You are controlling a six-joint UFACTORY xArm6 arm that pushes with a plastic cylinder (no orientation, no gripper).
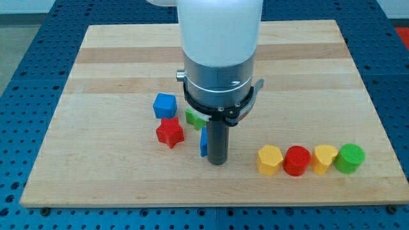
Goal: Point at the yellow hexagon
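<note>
The yellow hexagon (269,159) lies near the view's bottom right, at the left end of a row of blocks. My tip (218,162) rests on the wooden board (115,76), left of the hexagon with a gap between them. A thin blue block (203,143) stands right against the rod's left side. A green block (194,117) is partly hidden behind the arm.
A red cylinder (296,160), a yellow heart-like block (324,158) and a green cylinder (350,158) continue the row to the right. A blue cube (164,105) and a red star (170,132) lie left of the rod.
</note>
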